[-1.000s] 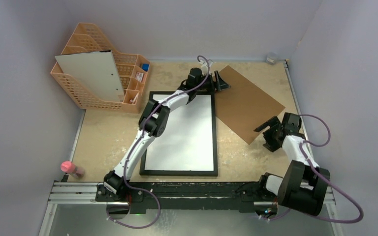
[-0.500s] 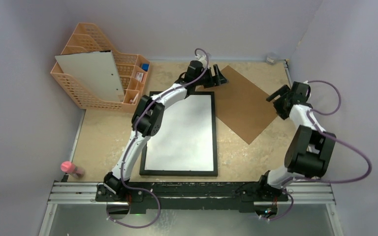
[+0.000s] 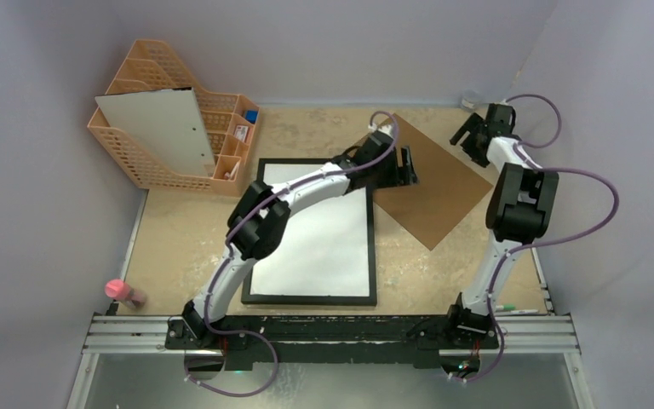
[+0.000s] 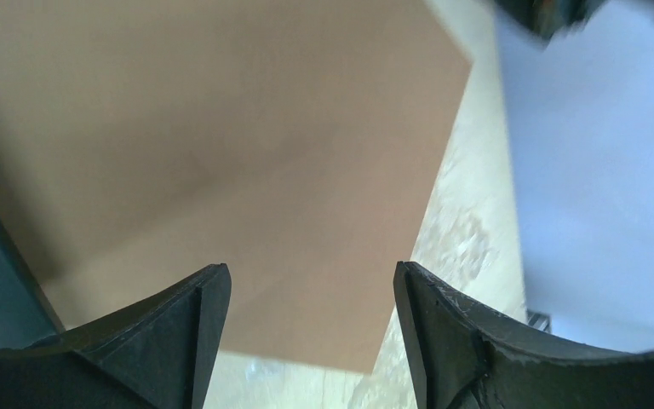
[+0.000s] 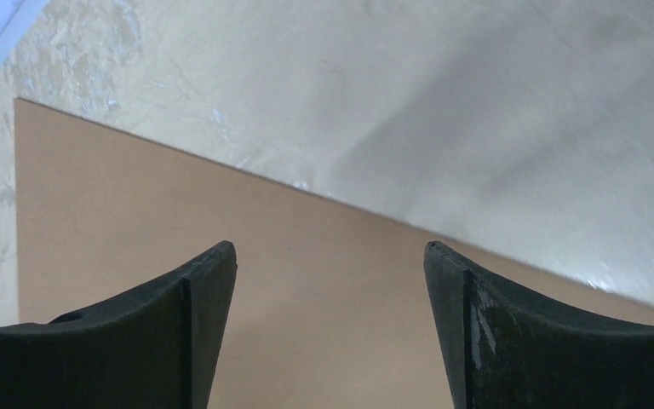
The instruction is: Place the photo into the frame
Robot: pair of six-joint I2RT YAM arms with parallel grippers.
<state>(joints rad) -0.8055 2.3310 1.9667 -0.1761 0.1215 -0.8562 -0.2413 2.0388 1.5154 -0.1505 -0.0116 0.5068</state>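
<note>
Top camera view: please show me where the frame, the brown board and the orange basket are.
frame (image 3: pixel 306 300), top view, on its near black border.
brown board (image 3: pixel 434 183), top view, on its bare middle.
orange basket (image 3: pixel 132 155), top view, on its front lattice wall.

Left arm: reaches from its near-left base away and to the right. Elbow bent about mid-span, white forearm running on rightward. Left gripper at the end, pointing right. In the left wrist view the left gripper has both black fingers spread wide, nothing between them.

Right arm: stretched from its near-right base straight away, dark elbow block far out, forearm going on to the far right. Right gripper faces left. In its own wrist view the right gripper has its jaws wide apart and is empty.

The two grippers are well apart.
</note>
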